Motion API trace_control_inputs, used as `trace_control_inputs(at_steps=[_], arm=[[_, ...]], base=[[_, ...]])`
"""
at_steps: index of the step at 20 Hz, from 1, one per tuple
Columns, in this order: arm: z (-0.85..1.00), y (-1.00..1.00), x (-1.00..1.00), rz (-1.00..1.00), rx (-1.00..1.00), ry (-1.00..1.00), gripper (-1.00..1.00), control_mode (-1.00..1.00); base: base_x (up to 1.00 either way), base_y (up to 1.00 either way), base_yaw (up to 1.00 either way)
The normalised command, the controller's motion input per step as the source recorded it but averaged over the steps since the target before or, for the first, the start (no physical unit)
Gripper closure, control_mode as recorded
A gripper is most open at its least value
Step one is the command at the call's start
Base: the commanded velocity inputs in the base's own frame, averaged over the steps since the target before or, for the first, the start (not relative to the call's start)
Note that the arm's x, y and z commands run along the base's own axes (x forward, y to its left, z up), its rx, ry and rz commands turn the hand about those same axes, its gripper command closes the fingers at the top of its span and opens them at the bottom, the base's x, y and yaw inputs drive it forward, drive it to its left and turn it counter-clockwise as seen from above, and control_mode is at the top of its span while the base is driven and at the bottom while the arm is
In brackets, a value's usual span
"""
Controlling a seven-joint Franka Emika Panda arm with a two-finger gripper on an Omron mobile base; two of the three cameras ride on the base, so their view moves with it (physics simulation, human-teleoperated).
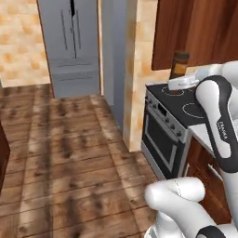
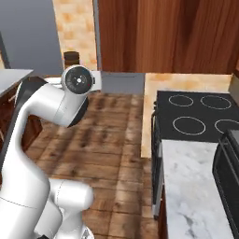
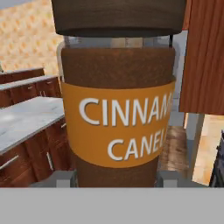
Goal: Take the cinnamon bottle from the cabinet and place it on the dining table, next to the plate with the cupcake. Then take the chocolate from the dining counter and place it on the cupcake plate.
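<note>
My gripper [image 1: 181,82] is shut on the cinnamon bottle [image 1: 179,65] and holds it upright in the air to the left of the stove. The bottle is dark brown with a darker cap. In the hand view the cinnamon bottle [image 3: 118,109] stands close up with an orange label band, and a grey fingertip [image 3: 63,177] presses it low on each side. From the right base view only the bottle's cap [image 2: 71,58] pokes up behind the arm's wrist joint. Reddish-brown wall cabinets [image 2: 168,32] hang behind. The plate, cupcake and chocolate are out of view.
A black cooktop [image 2: 200,116] with an oven front [image 1: 162,135] stands to the right, and a marble counter [image 2: 191,186] runs beside it. A grey fridge [image 1: 74,42] is at the far end of the wooden floor [image 1: 69,153]. Another marble-topped counter [image 3: 26,118] lies beyond the bottle.
</note>
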Motion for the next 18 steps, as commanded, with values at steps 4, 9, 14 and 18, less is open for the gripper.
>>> trace_control_inputs(at_steps=[4,9,14,18], arm=[[0.00,0.00,0.00,0.00,0.00,0.00,1.00,1.00],[0.00,0.00,0.00,0.00,0.00,0.00,1.00,1.00],[0.00,0.00,0.00,0.00,0.00,0.00,1.00,1.00],[0.00,0.00,0.00,0.00,0.00,0.00,1.00,1.00]], base=[[-0.01,0.00,1.00],[0.00,0.00,1.00],[0.00,0.00,1.00],[0.03,0.00,0.96]])
